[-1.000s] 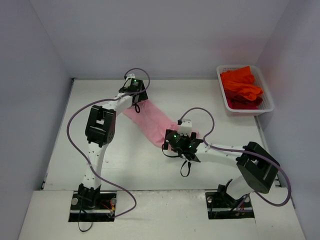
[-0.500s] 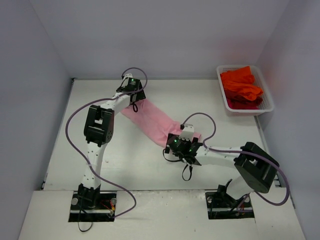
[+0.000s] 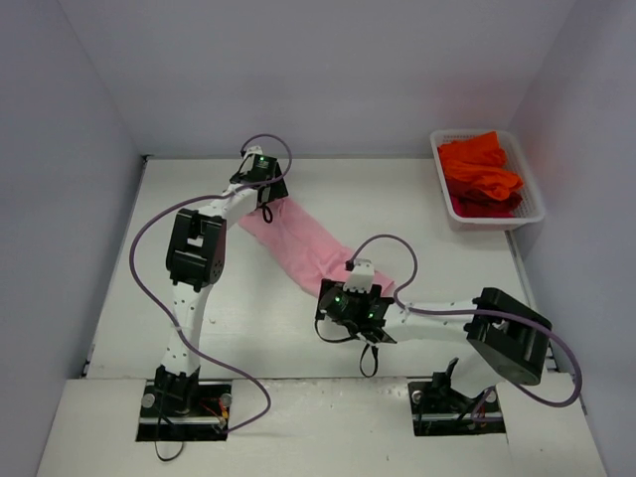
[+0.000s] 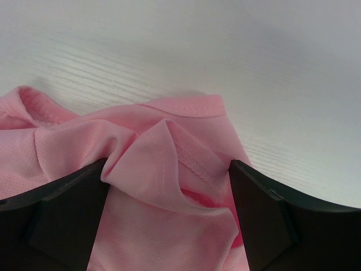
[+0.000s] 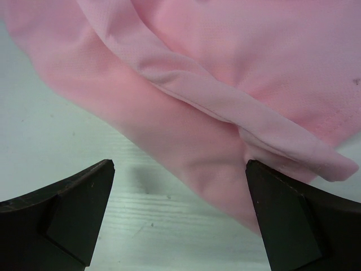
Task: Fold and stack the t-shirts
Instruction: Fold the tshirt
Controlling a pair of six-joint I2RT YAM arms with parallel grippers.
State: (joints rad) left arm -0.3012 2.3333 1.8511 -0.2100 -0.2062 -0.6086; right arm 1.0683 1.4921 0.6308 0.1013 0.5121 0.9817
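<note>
Left end effector point(image 4: 169, 175), jaws spread wide, straddles a raised fold at the far end of the light pink cloth t-shirt point(image 3: 298, 241) without clamping it. Right end effector point(image 5: 180, 169), fully open and empty, sits over the near end. The shirt lies diagonally on the white worktop point(image 3: 427, 199); bright orange-red t-shirts point(image 3: 479, 164) fill the white mesh basket point(image 3: 538, 213).

Orange-red t-shirts point(image 3: 480, 171), count unclear

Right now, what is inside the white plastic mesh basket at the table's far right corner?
Bright orange-red cloth t-shirts lie crumpled in the basket, darker red cloth at its near side. The pile hides the basket's floor and their number.
</note>
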